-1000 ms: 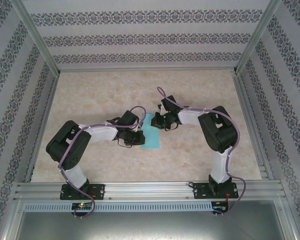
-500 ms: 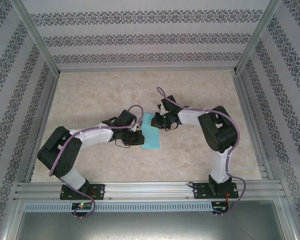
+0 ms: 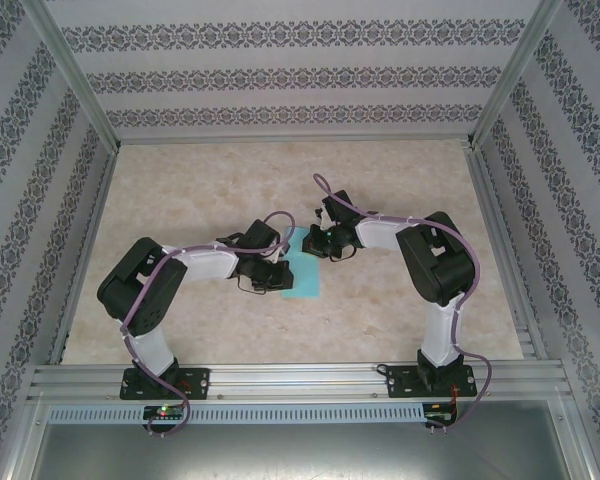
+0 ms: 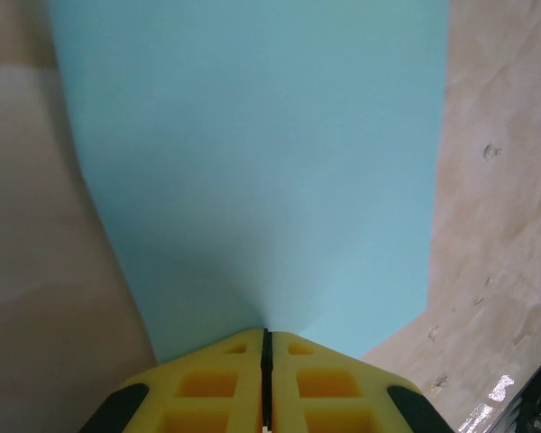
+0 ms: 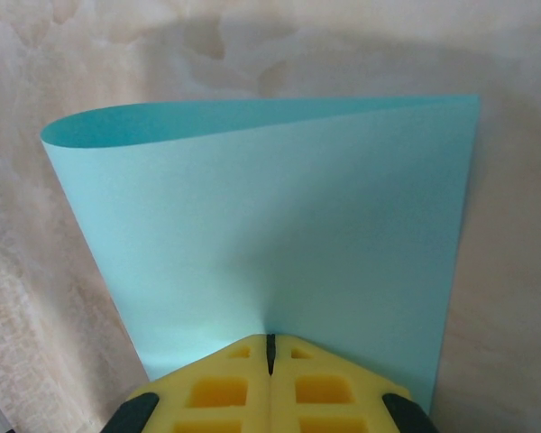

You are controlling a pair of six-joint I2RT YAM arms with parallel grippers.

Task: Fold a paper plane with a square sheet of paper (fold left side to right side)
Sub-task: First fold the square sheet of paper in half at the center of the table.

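Since half a second ago your left arm point(image 3: 170, 270) has drawn its elbow back up and in toward the desk point(image 3: 200, 180), ending close to where it stood a second ago. Your right arm point(image 3: 435, 260) has kept its pose and the turquoise strip has barely shifted. The square sheet of paper point(image 3: 305, 282) lies near the middle of the desk. From above it shows as a narrow rectangle with its long sides running away from you, set between the two wrists. Your left pincer point(image 3: 278, 274) meets it from the left, along the sheet's nearer half. Your right pincer point(image 3: 314, 246) meets it from the right, at the far end. In the left wrist view the yellow pads point(image 4: 207, 388) are almost together with just a dark seam between them. The paper reaches them right at the tip, and a faint pucker fans out from that spot, so the left pincer is closing on the sheet's edge. In the right wrist view the pads point(image 5: 216, 392) likewise sit face to face, and the right pincer is nipping the near edge of the paper. There you can see the sheet bent over on itself. Its far edge forms an open, rounded loop at the left that narrows toward the right corner, so the fold is not pressed flat. The marbled desk shows on both sides of the sheet in each wrist view.
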